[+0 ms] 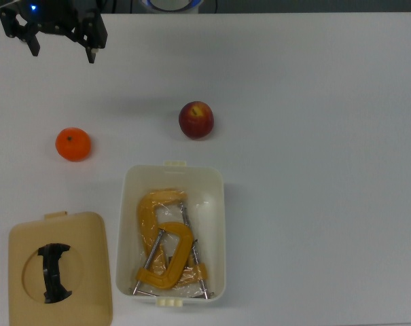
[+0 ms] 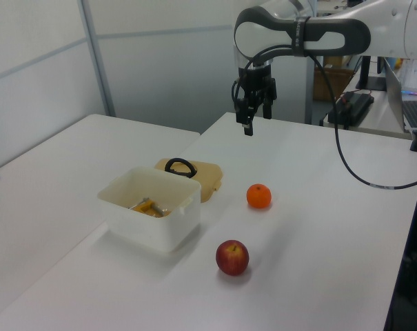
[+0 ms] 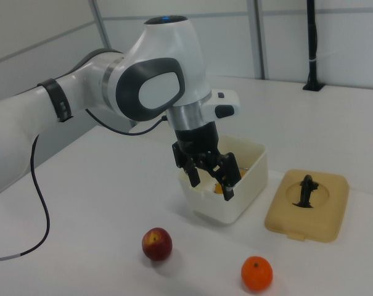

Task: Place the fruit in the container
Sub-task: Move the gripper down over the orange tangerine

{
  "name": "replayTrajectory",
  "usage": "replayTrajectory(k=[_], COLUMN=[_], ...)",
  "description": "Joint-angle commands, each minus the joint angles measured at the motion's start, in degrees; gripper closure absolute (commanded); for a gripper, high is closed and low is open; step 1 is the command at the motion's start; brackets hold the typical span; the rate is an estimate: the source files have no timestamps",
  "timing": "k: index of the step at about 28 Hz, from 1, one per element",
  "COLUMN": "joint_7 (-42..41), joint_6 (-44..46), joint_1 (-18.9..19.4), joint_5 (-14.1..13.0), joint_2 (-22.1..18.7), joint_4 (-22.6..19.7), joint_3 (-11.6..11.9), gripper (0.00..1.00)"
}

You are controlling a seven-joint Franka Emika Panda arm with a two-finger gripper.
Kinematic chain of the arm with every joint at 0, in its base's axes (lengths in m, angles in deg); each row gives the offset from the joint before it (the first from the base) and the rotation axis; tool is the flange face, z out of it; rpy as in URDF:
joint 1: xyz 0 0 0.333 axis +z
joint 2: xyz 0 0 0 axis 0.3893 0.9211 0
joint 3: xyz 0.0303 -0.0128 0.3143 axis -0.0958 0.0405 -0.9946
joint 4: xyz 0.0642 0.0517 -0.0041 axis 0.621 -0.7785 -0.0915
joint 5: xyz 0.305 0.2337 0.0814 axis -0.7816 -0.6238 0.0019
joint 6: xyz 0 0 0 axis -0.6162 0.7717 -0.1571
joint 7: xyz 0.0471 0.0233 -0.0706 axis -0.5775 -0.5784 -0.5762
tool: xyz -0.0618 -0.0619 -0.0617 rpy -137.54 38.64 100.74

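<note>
White covers most of the scene: a white tabletop (image 1: 314,102) carries a white rectangular container (image 1: 172,234) with rounded corners and small cream tabs on its short ends. Inside it lie yellow-orange C-clamps (image 1: 166,251) with metal screws, resting on crumpled clear plastic.

The two fruits sit on the bare tabletop outside the container. The dark red apple (image 1: 196,120), with a yellowish patch near its stem, stands just beyond one short end of the container, near it but not touching. The bright orange (image 1: 73,144) lies toward the top view's left of the apple, well apart from it and clear of the container wall. In the left view the apple (image 2: 232,257) is nearest the camera and the orange (image 2: 258,196) is behind it, both to the left view's right of the tub.

A flat tan lid (image 1: 60,268) with a black handle (image 1: 54,272) lies on the tabletop beside the container, at the top view's lower left.

The black end effector (image 1: 62,49) hangs in the air at the top view's upper left corner, above the tabletop and away from both fruits. Its fingers stand apart with nothing between them; the right view shows them spread and pointing down.
</note>
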Motion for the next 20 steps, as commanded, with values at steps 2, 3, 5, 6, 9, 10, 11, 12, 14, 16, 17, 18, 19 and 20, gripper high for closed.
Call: replayTrajectory(k=[2, 3, 5, 6, 9, 10, 11, 12, 14, 16, 17, 18, 19, 20], joint_7=[0.9, 0.9, 0.9, 0.9, 1.4, 1.5, 1.7, 1.9, 1.9, 2.1, 2.7, 2.9, 3.2, 3.5], joint_6=[-4.2, -4.3, -5.1, -5.5, -7.3, -7.4, -7.4, -7.6, -8.4, -9.8, -11.7, -13.0, -14.1, -15.4], joint_1=[0.4, 0.4, 0.4, 0.4, 0.5, 0.5, 0.5, 0.5, 0.4, 0.4, 0.3, 0.3, 0.2, 0.0], joint_5=[0.1, 0.0, 0.0, 0.0, 0.1, 0.2, 0.4, 0.6, 0.6, 0.6, 0.8, 1.0, 1.3, 1.7], joint_2=[-0.2, -0.2, -0.1, 0.0, 1.5, 1.9, 2.4, 3.1, 3.4, 4.0, 4.1, 4.2, 4.3, 4.3], joint_4=[-2.2, -2.5, -3.5, -4.0, -5.3, -5.4, -5.5, -5.7, -5.8, -6.9, -8.1, -8.7, -9.6, -10.5], joint_3=[0.1, 0.0, 0.0, 0.0, 0.0, 0.0, 0.0, 0.0, 0.0, 0.0, 0.1, 0.1, 0.1, 0.1], gripper=[0.00, 0.00, 0.00, 0.00, 0.00, 0.00, 0.00, 0.00, 0.00, 0.00, 0.00, 0.00, 0.00, 0.00])
